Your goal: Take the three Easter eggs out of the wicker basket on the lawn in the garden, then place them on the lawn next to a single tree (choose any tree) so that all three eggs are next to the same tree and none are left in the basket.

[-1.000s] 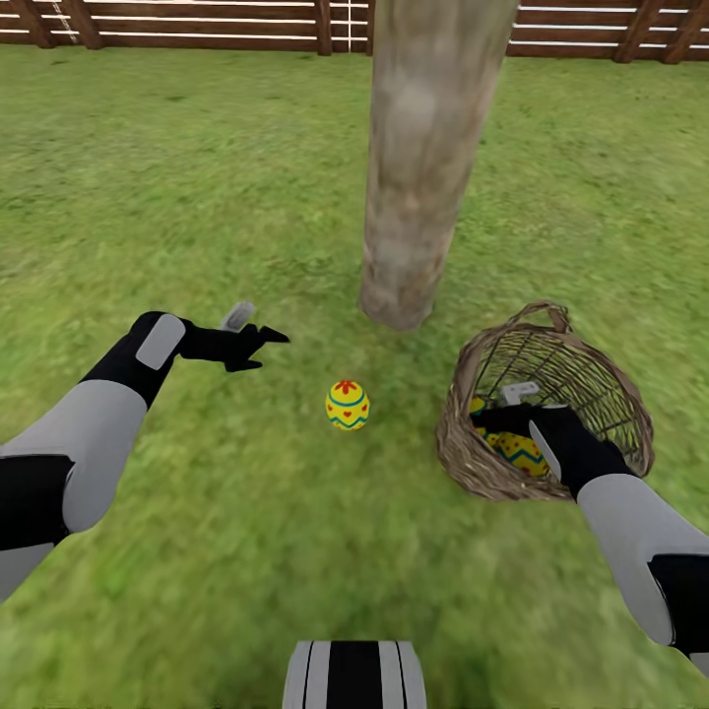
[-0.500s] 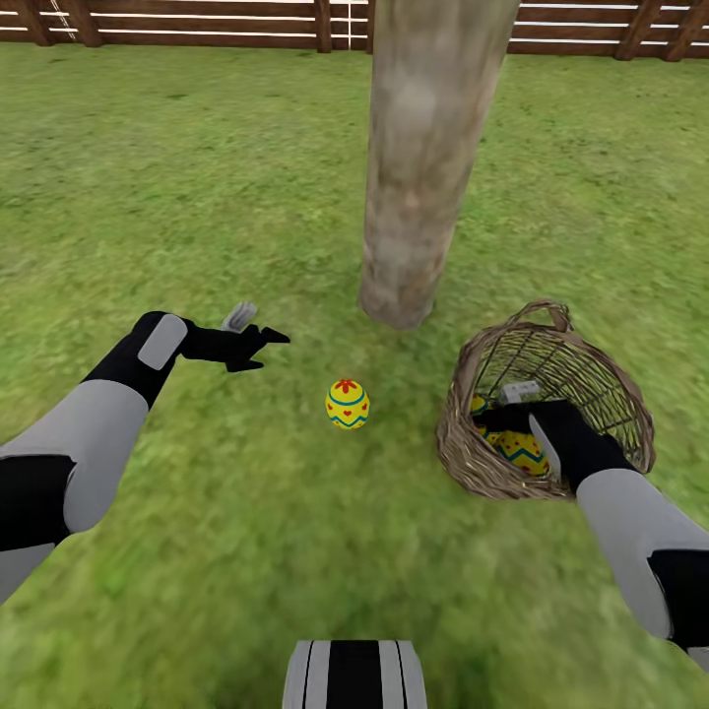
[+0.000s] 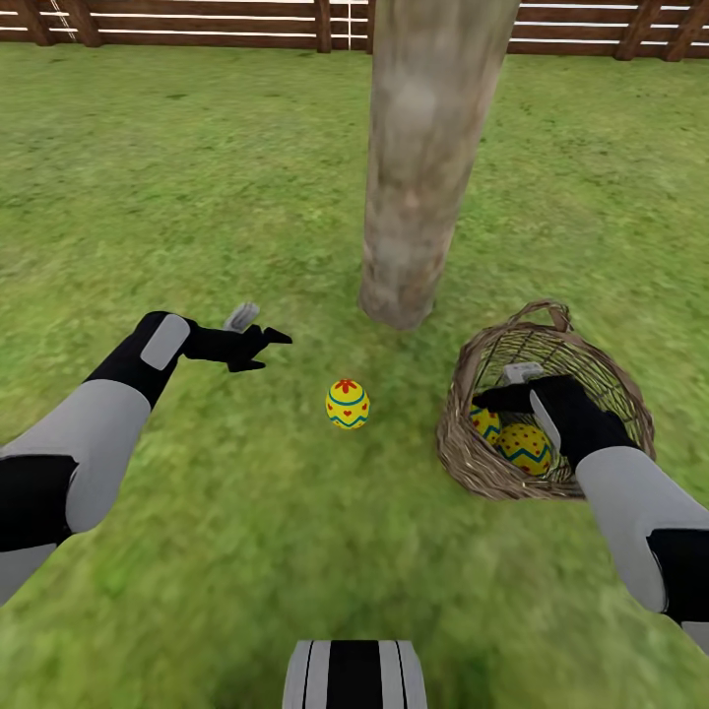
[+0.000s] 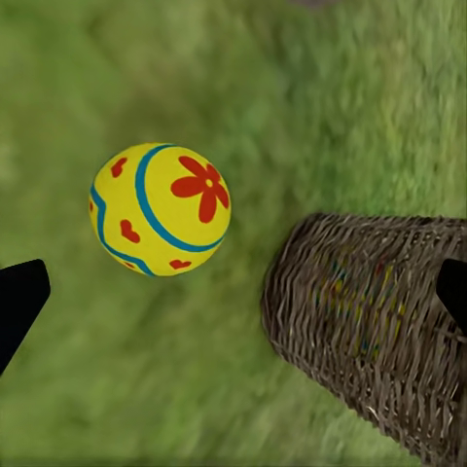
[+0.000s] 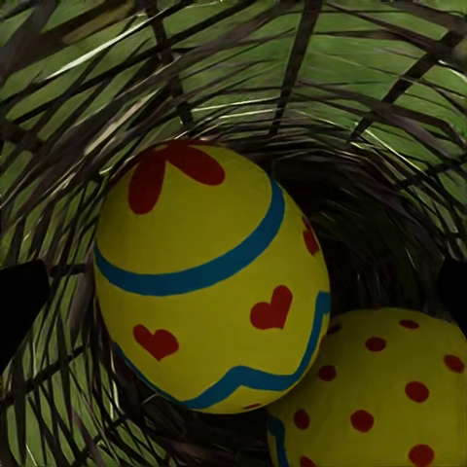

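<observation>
Right gripper (image 3: 489, 399) sat inside the wicker basket (image 3: 463, 458), fingers spread, gripping nothing, just above two Easter eggs (image 3: 524, 448) resting on the basket's floor. Left gripper (image 3: 258, 347) hovered over the lawn (image 3: 197, 177), fingers spread wide, empty. Third egg (image 3: 348, 404) lay on grass between the arms, near the tree trunk (image 3: 418, 167). Fence (image 3: 197, 25) behind.
</observation>
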